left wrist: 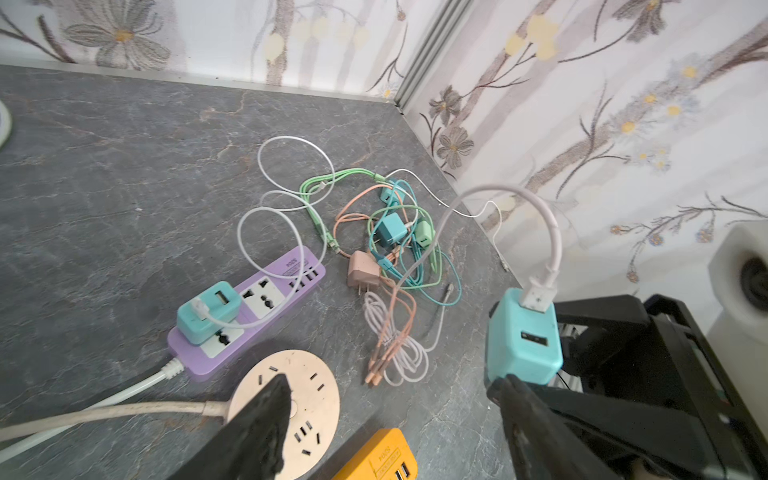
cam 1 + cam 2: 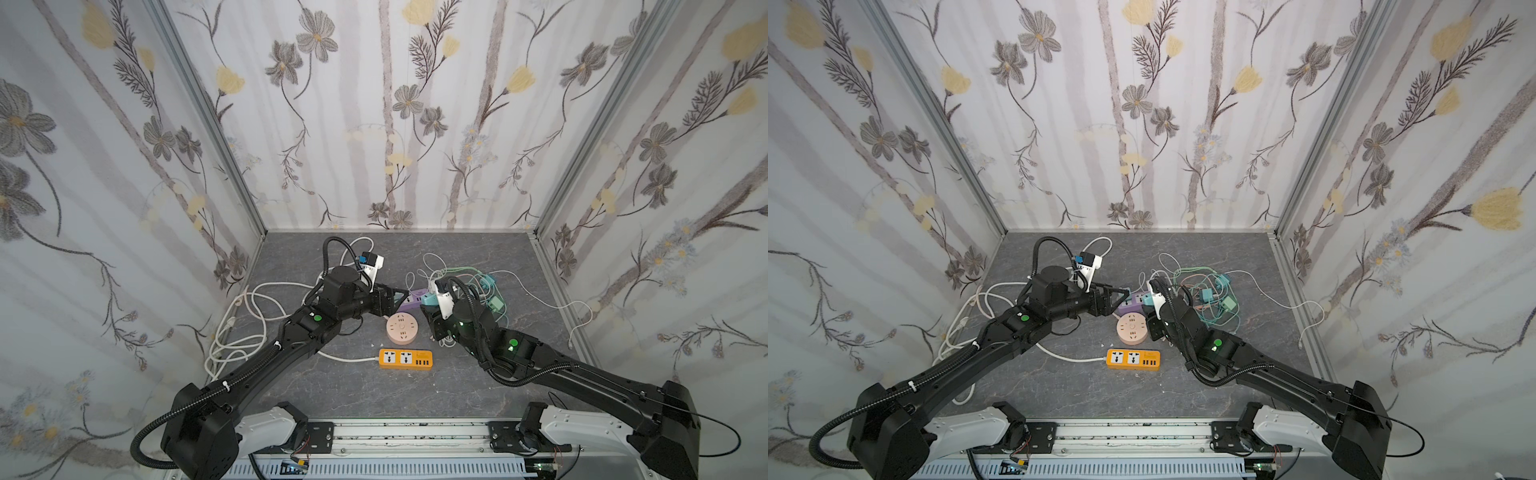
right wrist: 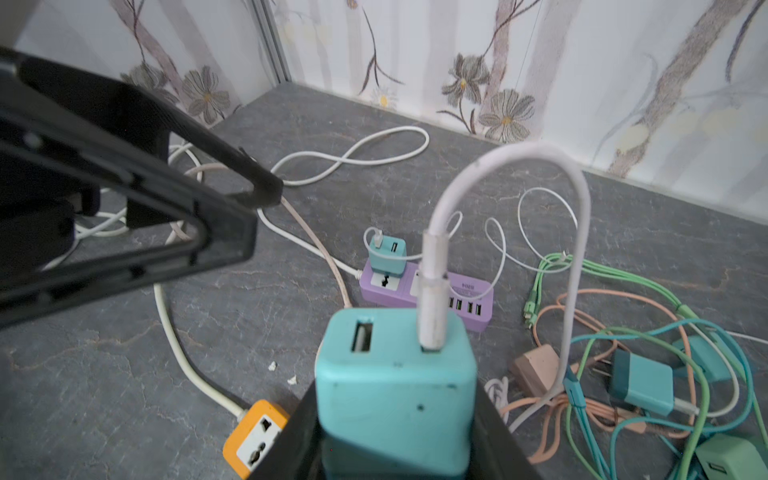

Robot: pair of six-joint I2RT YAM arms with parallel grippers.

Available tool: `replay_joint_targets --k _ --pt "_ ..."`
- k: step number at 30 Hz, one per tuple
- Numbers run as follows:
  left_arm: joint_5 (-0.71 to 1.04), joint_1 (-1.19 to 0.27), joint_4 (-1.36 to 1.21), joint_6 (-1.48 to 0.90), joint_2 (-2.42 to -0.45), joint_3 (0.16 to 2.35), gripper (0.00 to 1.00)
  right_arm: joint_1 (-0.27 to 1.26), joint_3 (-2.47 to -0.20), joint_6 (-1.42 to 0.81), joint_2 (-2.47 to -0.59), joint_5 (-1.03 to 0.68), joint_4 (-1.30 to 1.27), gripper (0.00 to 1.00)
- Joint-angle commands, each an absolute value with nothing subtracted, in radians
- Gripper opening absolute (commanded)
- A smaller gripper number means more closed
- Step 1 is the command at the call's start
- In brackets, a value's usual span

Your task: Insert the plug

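My right gripper (image 3: 395, 440) is shut on a teal charger plug (image 3: 395, 374) with a white USB cable (image 3: 511, 166) looping out of its top; its prongs are hidden. The plug (image 2: 429, 300) hangs above the table, just right of the purple power strip (image 2: 409, 300). On the strip (image 1: 253, 307), another teal charger (image 1: 208, 309) sits in one socket and the middle socket is bare. My left gripper (image 1: 390, 384) is open, its jaws wide apart over the round socket, with one fingertip (image 1: 505, 388) close under the held plug (image 1: 523, 336).
A round pink socket (image 2: 401, 328) and an orange power strip (image 2: 405, 359) lie in front of the purple strip. A tangle of chargers and coloured cables (image 2: 486, 291) lies to the right. White cords (image 2: 245, 320) coil at the left wall.
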State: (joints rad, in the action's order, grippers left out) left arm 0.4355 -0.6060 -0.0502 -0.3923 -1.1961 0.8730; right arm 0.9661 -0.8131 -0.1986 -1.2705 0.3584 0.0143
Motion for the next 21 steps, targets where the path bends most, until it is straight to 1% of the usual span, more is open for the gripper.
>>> replay_joint_targets --k 1,3,6,12,15,17,21 --pt "0.558 -0.616 -0.179 -0.428 -1.211 0.887 0.73 0.97 -0.818 -0.127 -1.289 0.353 -0.171 0.29" --pt "0.58 -0.622 -0.228 -0.438 -1.229 0.887 0.69 0.973 -0.815 -0.107 -1.299 0.338 -0.203 0.3" --pt "0.592 -0.626 -0.227 -0.439 -1.256 0.906 0.63 0.976 -0.8 -0.078 -1.308 0.287 -0.25 0.3" --pt "0.619 -0.628 -0.297 -0.466 -1.31 0.907 0.54 0.986 -0.778 -0.074 -1.318 0.255 -0.315 0.31" --pt "0.653 -0.629 -0.324 -0.475 -1.325 0.908 0.51 0.988 -0.781 -0.085 -1.335 0.253 -0.324 0.32" --pt "0.665 -0.628 -0.313 -0.473 -1.333 0.911 0.45 0.987 -0.784 -0.1 -1.342 0.252 -0.334 0.32" --pt "0.675 -0.628 -0.305 -0.454 -1.325 0.897 0.25 0.987 -0.784 -0.128 -1.347 0.269 -0.352 0.33"
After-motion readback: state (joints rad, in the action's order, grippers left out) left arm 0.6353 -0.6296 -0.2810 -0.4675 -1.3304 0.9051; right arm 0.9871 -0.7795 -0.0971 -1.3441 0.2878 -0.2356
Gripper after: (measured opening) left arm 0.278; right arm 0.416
